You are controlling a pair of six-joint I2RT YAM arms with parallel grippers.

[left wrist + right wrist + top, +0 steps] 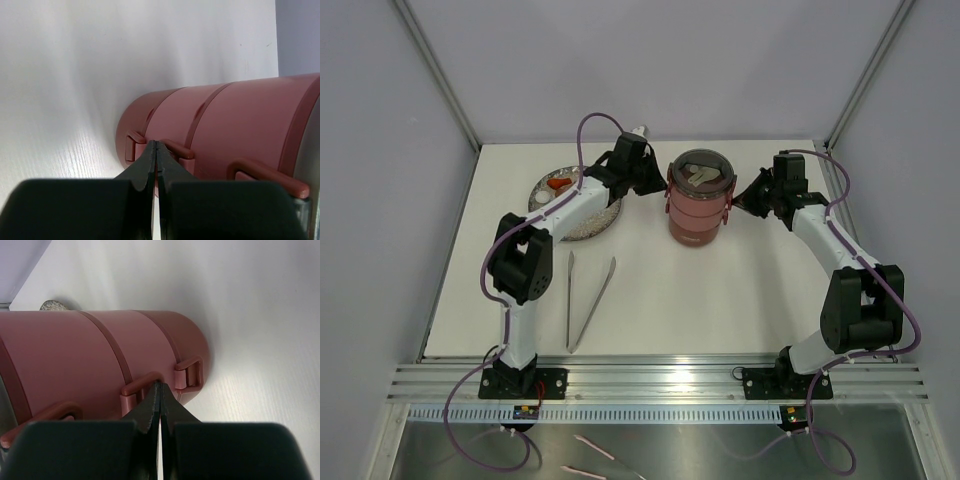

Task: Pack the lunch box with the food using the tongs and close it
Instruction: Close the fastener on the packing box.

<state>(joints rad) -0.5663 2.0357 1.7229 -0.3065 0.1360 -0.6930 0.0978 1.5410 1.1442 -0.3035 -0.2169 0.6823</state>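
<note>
Tongs [588,300]: flat on table [720,300], near edge, between arm bases, untouched. Left gripper [156,145], right gripper [160,387]: both clenched, empty, tips at side handles [142,385] of box [700,200] from opposite sides, likely to steady or unstack tiers. Box stacked, mid-table. Food [558,184]: orange piece on plate [600,225], far left, not yet packed.
</note>
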